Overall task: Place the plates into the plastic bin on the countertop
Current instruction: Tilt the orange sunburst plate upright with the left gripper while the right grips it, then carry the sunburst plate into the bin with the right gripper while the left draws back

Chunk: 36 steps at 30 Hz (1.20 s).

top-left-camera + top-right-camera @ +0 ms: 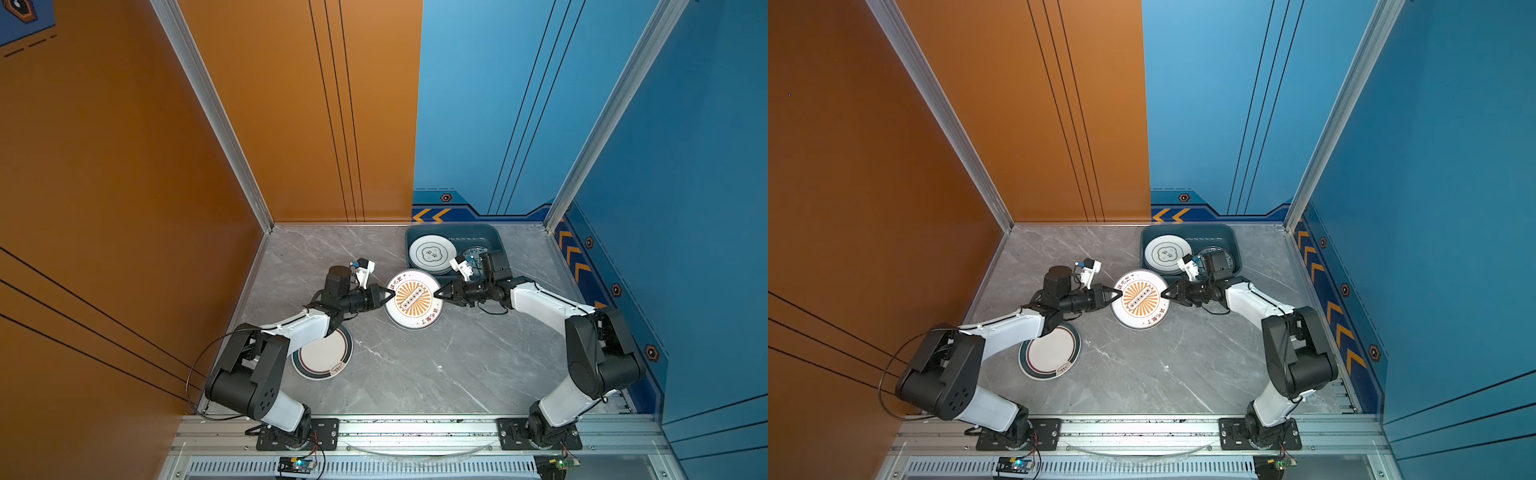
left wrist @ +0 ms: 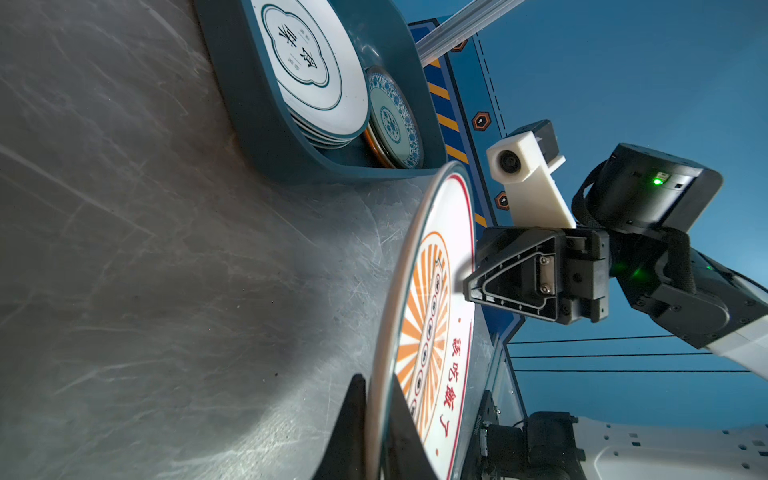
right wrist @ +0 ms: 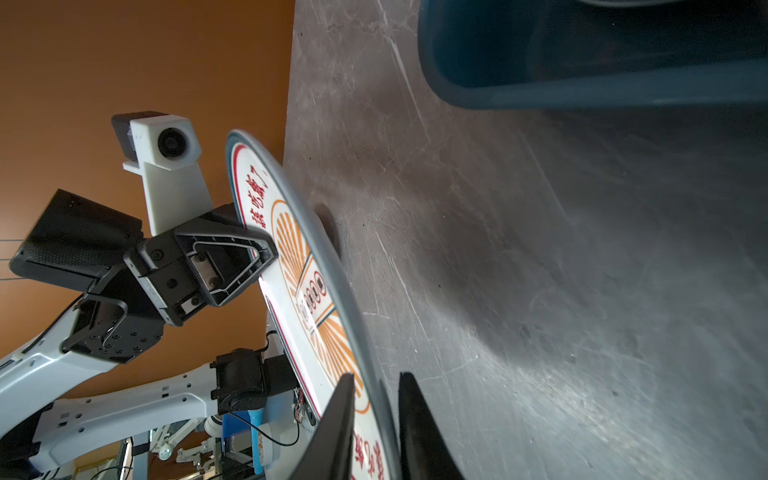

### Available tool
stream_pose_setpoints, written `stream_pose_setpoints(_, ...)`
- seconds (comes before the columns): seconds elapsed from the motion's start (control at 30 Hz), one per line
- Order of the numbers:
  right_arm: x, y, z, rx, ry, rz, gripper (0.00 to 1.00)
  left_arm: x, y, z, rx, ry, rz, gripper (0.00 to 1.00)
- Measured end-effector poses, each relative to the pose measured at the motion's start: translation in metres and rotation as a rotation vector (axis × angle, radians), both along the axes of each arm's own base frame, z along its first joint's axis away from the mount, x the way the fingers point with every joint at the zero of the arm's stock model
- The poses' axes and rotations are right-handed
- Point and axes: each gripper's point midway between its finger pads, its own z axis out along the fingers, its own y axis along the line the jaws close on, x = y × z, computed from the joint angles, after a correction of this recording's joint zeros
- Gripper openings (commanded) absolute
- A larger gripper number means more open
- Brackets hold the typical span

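– Plates, seen from above: where are they?
– In both top views the sunburst plate is over the middle of the bench, just in front of the bin at the back right. The left pincer meets its left rim and the right pincer its right rim. A cloud plate and a teal plate lie in the bin. A rimmed plate lies flat on the bench, partly under the left arm.
– And the left wrist?
– The left pincer is clamped on the sunburst plate, one finger on each face of the rim. The plate hangs clear of the bench, with its shadow beneath. The right pincer is at the far rim. In the bin the cloud plate tops a stack, and the teal plate is beside it.
– Right wrist?
– The right pincer straddles the sunburst plate's rim, but its jaws stand slightly parted, with a gap showing on the bench side: loose, not gripping. The left pincer is on the far rim. A corner of the bin shows beyond.
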Motion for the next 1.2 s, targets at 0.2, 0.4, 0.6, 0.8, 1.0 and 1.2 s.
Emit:
stream_pose_setpoints(0.2, 0.003, 0.011, -0.002, 0.024, -0.01, 0.008, 0.32, 0.001, -0.002, 0.002, -0.012, -0.01, -0.008, 0.09)
stream_pose_setpoints(0.4, 0.004, 0.026, -0.004, 0.059, -0.009, 0.026, 0.28, 0.001, -0.003, 0.004, -0.022, -0.015, -0.012, 0.09)
stream_pose_setpoints(0.6, 0.004, 0.033, 0.003, 0.101, -0.029, 0.059, 0.15, 0.005, 0.002, 0.005, -0.034, 0.006, 0.012, 0.1)
stream_pose_setpoints(0.8, 0.003, 0.037, 0.009, 0.132, -0.032, 0.071, 0.02, 0.007, 0.004, 0.003, -0.033, 0.011, 0.027, 0.2)
stream_pose_setpoints(1.0, -0.004, 0.047, 0.013, 0.147, -0.025, 0.096, 0.0, 0.002, -0.004, -0.002, -0.017, 0.008, -0.004, 0.39)
stream_pose_setpoints(1.2, 0.003, 0.034, 0.014, 0.142, -0.015, 0.061, 0.0, -0.002, -0.008, -0.003, -0.007, 0.0, -0.022, 0.55)
